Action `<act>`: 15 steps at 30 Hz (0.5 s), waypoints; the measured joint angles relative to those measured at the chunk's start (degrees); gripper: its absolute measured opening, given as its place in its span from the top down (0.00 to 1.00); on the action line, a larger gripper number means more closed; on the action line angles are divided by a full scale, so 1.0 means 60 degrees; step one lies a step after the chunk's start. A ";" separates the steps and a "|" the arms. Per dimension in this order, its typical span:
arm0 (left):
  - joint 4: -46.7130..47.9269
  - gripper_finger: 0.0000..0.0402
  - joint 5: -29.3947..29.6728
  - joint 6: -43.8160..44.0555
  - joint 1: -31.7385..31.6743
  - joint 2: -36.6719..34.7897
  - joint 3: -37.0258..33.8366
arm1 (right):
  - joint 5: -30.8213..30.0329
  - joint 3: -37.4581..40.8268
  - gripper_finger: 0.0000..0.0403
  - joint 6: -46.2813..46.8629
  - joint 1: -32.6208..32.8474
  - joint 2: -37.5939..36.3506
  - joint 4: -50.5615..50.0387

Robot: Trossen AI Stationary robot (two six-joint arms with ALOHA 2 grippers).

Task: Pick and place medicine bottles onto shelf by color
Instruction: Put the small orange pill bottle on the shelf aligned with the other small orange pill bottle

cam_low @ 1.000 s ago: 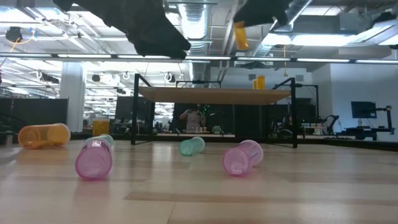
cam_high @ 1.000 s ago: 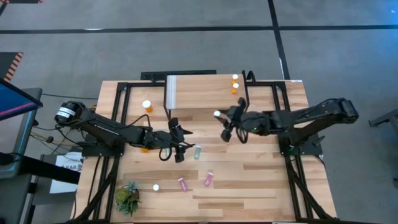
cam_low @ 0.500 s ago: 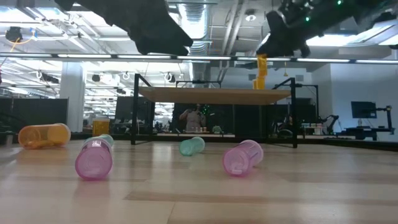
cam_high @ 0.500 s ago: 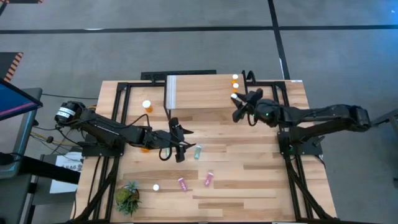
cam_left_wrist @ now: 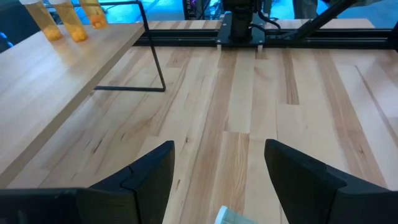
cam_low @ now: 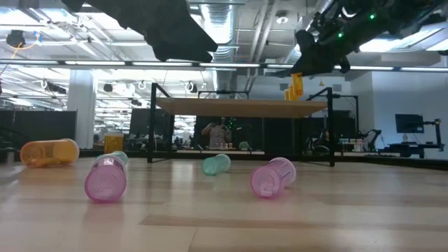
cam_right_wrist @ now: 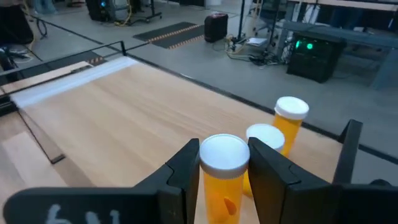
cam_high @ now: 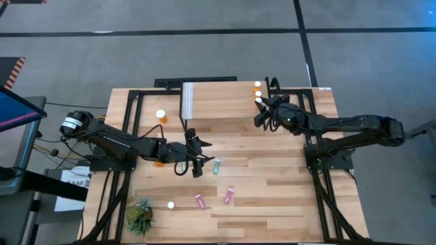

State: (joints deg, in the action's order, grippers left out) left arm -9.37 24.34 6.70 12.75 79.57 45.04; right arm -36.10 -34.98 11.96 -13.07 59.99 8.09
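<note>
My right gripper [cam_high: 261, 104] is shut on an orange medicine bottle [cam_right_wrist: 224, 180] with a white cap, over the right end of the light-wood shelf [cam_high: 218, 101]. Two more orange bottles [cam_right_wrist: 291, 115] [cam_right_wrist: 266, 138] stand upright on the shelf just beyond it. My left gripper [cam_high: 202, 162] hangs open over mid-table, just above a teal bottle [cam_high: 216, 165] lying on its side, whose end shows below its fingers [cam_left_wrist: 233, 216]. Two pink bottles [cam_high: 199, 201] [cam_high: 229, 196] lie near the front. One orange bottle [cam_high: 161, 116] stands at the table's left; another lies under the left arm [cam_low: 49, 152]. My right gripper pinches the orange bottle's body just under its white cap [cam_right_wrist: 224, 186] between its two fingers [cam_right_wrist: 186, 171]. The fingers come roughly level from the table's right side. The bottle stays upright; I cannot tell whether its bottom [cam_low: 296, 92] touches the shelf top.
A small green plant [cam_high: 139, 216] stands at the near left corner, with a loose white cap [cam_high: 171, 204] beside it. The shelf's pale panel [cam_high: 188, 99] is at its left end. Black frame rails [cam_high: 133, 109] run along both table sides.
My right gripper has carried the orange bottle from mid-table toward the far right, over the shelf's right end, and lowered it beside the two orange bottles standing there. The bottle has stayed upright in the shut fingers.
</note>
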 joint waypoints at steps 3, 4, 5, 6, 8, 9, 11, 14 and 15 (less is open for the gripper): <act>-0.0024 0.41 0.0000 0.0000 0.0000 0.0004 0.0000 | 0.0030 0.0000 0.68 -0.0036 0.0067 -0.0016 -0.0021; -0.0029 0.41 0.0000 0.0000 0.0000 0.0004 0.0000 | 0.0029 0.0000 0.68 -0.0039 0.0090 -0.0016 -0.0036; -0.0027 0.41 0.0000 0.0000 0.0000 0.0004 0.0000 | 0.0029 0.0000 0.68 -0.0046 0.0145 -0.0016 -0.0060; -0.0028 0.41 0.0000 0.0000 0.0000 0.0004 0.0000 | 0.0023 0.0036 0.68 -0.0073 0.0183 -0.0016 -0.0010; -0.0029 0.41 0.0000 0.0000 0.0000 0.0004 0.0000 | 0.0026 0.0282 0.68 -0.0073 0.0254 -0.0031 0.0362; -0.0029 0.41 0.0000 0.0000 0.0000 0.0004 0.0000 | 0.0029 0.0482 0.68 -0.0071 0.0287 -0.0028 0.0606; -0.0029 0.41 0.0003 0.0000 0.0000 0.0004 0.0000 | 0.0051 0.0963 0.68 -0.0065 0.0328 -0.0082 0.1190; -0.0047 0.41 0.0004 0.0000 0.0000 0.0004 0.0000 | 0.0216 0.1484 0.68 -0.0081 0.0451 -0.0224 0.2228; -0.0076 0.41 0.0004 0.0000 0.0000 0.0004 0.0000 | 0.0244 0.1537 0.68 -0.0158 0.0531 -0.0224 0.2340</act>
State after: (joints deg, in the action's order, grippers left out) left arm -9.82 24.36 6.70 12.75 79.59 45.04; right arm -34.63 -25.76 11.01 -9.88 58.65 22.13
